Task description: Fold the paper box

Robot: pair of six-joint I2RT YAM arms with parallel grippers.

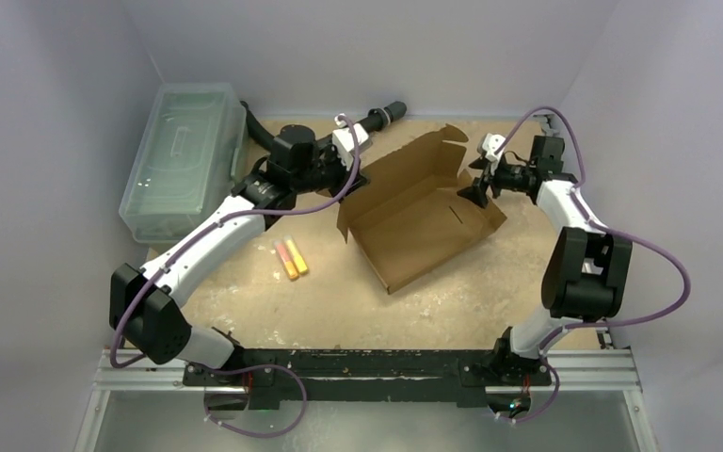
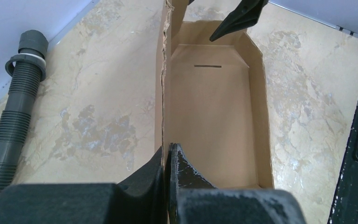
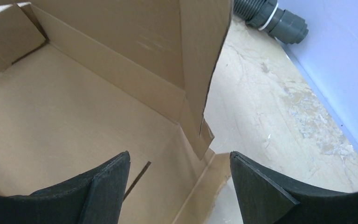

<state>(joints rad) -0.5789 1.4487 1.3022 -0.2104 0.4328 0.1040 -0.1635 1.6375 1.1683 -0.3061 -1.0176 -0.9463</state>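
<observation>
Nearest, two small orange-and-yellow sticks lie on the tan table, just left of the paper box. Box sits mid-table, half-formed, tray open upward, lid flap raised at the back. Left gripper clamped on the box's raised lid flap. Right gripper jaws apart, astride the box's right end wall. Farther left, clear plastic bin. Grey ribbed hose at the far edge.

Around the paper box, the table lies open from five to seven o'clock. Two markers lie at eight, the left arm slants across nine, the clear bin walls ten (lid on), and a grey hose crowds eleven by the back wall.
</observation>
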